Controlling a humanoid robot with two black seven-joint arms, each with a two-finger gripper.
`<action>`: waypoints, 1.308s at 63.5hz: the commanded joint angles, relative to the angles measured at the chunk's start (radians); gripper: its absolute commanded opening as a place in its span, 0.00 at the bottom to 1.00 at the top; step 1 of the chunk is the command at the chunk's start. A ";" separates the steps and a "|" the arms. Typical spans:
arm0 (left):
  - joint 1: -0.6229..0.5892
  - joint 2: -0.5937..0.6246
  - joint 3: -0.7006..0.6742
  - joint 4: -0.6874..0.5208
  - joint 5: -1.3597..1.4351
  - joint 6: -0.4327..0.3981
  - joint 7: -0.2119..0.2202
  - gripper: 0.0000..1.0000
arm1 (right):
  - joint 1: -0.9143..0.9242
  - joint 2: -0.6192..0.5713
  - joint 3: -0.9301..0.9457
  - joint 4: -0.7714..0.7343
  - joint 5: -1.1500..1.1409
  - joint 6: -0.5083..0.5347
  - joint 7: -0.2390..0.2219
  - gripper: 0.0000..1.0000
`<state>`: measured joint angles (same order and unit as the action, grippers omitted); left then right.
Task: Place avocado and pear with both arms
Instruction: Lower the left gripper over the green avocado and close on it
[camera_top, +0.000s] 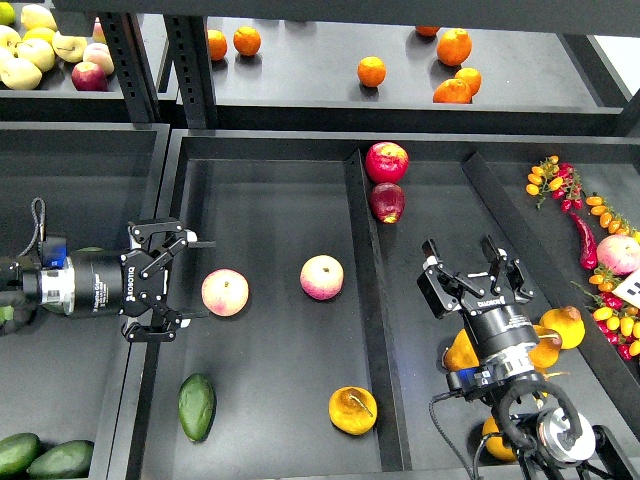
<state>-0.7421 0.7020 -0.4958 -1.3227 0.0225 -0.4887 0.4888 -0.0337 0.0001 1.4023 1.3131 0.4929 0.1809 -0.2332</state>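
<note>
Both empty grippers, left gripper (197, 282) and right gripper (472, 257), are hanging jaws-apart (bare tray floor (270, 215) between), avocado (197, 406) and pear (352, 410) lying near the front edge.

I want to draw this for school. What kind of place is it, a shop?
Probably a pretend fruit shop shelf. Fruit is sorted into black trays: oranges on the shelf behind, an avocado, a pear and peaches in front, cherry tomatoes at the right.
</note>
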 joint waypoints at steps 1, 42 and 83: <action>-0.118 0.020 0.153 0.002 0.001 0.000 0.000 1.00 | 0.002 0.000 -0.005 0.000 -0.002 -0.014 0.000 1.00; -0.559 -0.116 0.809 0.002 0.163 0.000 0.000 1.00 | 0.002 0.000 -0.057 -0.008 -0.066 -0.044 0.002 1.00; -0.589 -0.295 1.014 0.151 0.155 0.033 0.000 0.99 | 0.156 0.000 -0.040 -0.021 -0.079 -0.173 0.005 1.00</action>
<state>-1.3356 0.4295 0.5075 -1.2087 0.1852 -0.4743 0.4886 0.0993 0.0000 1.3617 1.2982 0.4148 0.0102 -0.2301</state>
